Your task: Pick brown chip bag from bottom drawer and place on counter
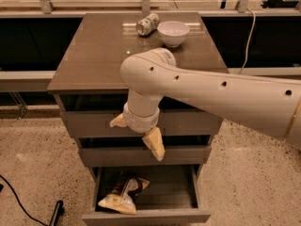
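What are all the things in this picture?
Chip bag: one, brown and yellow, in the bottom drawer.
Drawers: three, grey-brown, bottom one open.
Counter: one, glossy grey-brown, atop the drawers.
Can: one, printed, lying at the counter's back.
Bowl: one, white, beside the can.
Cable: one, black, on the floor at left.
Arm: one, white, across the drawers.
Pincer: one, pale yellow, open, above the bottom drawer.
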{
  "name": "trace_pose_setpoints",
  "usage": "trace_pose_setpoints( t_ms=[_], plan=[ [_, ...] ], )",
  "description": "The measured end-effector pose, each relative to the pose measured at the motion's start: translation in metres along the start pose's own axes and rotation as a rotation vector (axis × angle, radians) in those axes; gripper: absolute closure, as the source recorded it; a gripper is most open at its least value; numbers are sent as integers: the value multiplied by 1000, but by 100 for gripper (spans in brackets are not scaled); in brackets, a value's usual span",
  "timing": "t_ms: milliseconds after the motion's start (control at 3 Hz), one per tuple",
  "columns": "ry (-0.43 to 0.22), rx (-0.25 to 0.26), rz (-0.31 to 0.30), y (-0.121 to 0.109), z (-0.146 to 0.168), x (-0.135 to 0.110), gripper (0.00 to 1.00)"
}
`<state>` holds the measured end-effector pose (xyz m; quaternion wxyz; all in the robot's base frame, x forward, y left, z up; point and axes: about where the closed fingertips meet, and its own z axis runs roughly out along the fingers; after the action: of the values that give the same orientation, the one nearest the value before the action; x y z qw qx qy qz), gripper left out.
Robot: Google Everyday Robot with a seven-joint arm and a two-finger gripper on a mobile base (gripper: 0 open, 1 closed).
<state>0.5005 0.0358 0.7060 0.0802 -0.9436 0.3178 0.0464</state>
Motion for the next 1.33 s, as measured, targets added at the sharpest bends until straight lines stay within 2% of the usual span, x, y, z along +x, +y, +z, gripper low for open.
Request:
trace_pose_setpoints(
  t_ms=[333, 667, 1000, 1333],
  plan=[
    [0, -1, -2, 0, 0, 0, 0],
    [5, 20, -118, -15, 30, 4, 0],
    [68, 68, -393, -43, 73, -2, 0],
    [129, 96, -474, -54, 74, 9, 0]
  ],
)
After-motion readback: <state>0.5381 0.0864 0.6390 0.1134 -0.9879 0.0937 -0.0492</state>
